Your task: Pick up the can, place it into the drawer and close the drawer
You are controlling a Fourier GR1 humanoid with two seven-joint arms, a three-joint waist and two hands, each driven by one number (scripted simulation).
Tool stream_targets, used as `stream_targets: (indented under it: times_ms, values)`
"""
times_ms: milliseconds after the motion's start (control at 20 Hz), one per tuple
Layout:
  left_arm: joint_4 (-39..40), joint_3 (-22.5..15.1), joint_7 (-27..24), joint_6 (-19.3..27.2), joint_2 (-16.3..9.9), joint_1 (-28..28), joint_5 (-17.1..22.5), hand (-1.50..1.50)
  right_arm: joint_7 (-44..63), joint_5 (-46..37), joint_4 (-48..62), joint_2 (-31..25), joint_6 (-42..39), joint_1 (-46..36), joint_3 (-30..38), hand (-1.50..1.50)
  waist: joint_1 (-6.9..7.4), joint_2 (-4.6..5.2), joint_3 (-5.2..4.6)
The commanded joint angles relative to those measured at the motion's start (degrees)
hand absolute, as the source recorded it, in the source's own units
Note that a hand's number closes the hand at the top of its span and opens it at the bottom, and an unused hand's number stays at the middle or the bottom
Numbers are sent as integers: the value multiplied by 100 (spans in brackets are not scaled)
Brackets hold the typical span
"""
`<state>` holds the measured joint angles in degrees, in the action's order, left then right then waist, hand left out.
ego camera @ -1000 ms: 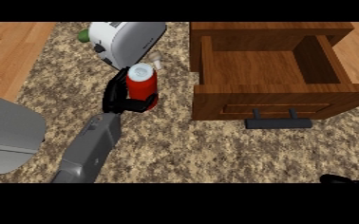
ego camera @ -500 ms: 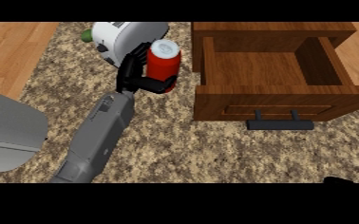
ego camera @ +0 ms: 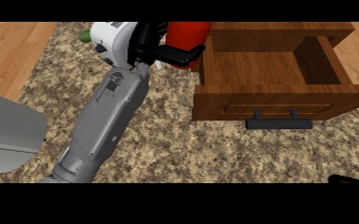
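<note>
Item: can [ego camera: 188, 37]. Red, upright. Held in the left hand [ego camera: 163, 51], whose black fingers curl round its lower body. Position: top of the view at 12 o'clock, its upper part cut off by the view's edge, just beside the drawer's left wall.

Change: a second ago the can stood lower, left of the drawer over the speckled bench [ego camera: 175, 147]. Half a second ago it was raised and nearer the drawer. Now it is higher again and further toward 1 o'clock, the forearm stretched long from the lower left.

Item: drawer [ego camera: 270, 95]. Wooden, pulled open, nothing visible in the part of the inside that shows; dark handle [ego camera: 278, 123] at its front, at 6 o'clock of the box. Unmoved across the three pictures.

Item: right hand [ego camera: 344, 179]. Only a dark tip shows at the lower right corner; whether open or closed cannot be told.

Item: white appliance [ego camera: 116, 42], with a green thing [ego camera: 85, 35] at its 9 o'clock side, behind the left wrist. Grey object [ego camera: 20, 134] at the left edge.

Judgement: pick-up looks done; carry under way. The can is not yet over the drawer's cavity. Likely remaining: a move toward 3 o'clock past the left wall, lowering, release, then a push on the front to close.
</note>
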<state>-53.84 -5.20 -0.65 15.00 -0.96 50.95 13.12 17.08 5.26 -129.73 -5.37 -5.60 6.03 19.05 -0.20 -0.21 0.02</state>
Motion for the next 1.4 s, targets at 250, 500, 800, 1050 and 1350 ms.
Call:
stream_targets:
  times_ms: [250,500,800,1050,1350]
  values:
    - [282,-1,1167,506,94,1588,-210,150,269,-245,-266,117,189,-81,-218,-150,-70,27,-1]
    - [858,-93,1264,735,95,2326,-27,150,2,-127,-144,104,69,-57,-155,-150,-127,37,2]
    - [1943,-342,1078,968,96,3101,358,150,349,-191,-111,-92,140,-408,-184,-150,-256,76,5]
    - [2489,-294,977,836,96,3565,482,150,483,-372,80,-123,350,-801,-248,-150,-232,91,4]
    - [2761,-1041,1031,1382,96,3845,1059,150,529,18,-41,-248,162,-743,-99,-150,-437,94,12]
